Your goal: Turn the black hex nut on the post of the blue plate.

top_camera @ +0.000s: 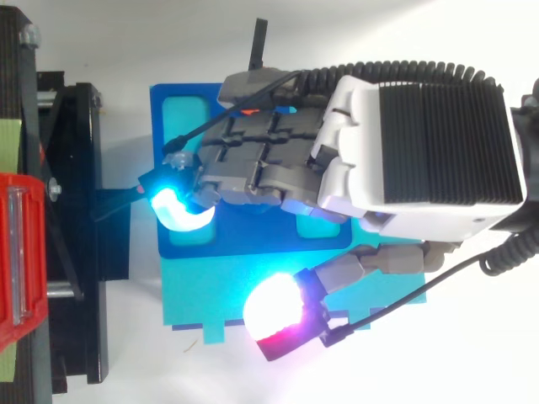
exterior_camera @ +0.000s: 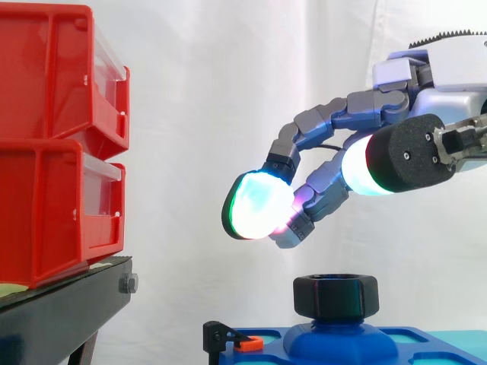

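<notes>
The black hex nut (exterior_camera: 335, 295) sits on a rounded blue post rising from the blue plate (exterior_camera: 426, 344), low in the side view. My hand (exterior_camera: 426, 99) hovers above it, clear of it by a small gap. Its fingers arch forward and down in a loose curve, with the glowing fingertips (exterior_camera: 257, 205) up and to the left of the nut and nothing held between them. In the top view the hand (top_camera: 421, 151) covers the middle of the blue plate (top_camera: 173, 118) and hides the nut. The thumb pad (top_camera: 274, 310) glows white and red off the plate's near edge.
Two stacked red bins (exterior_camera: 53, 152) stand on a black stand (exterior_camera: 61, 312) to the left of the plate. A small black clip with an orange piece (exterior_camera: 247, 344) sits on the plate's left end. A teal mat (top_camera: 210, 295) lies under the plate.
</notes>
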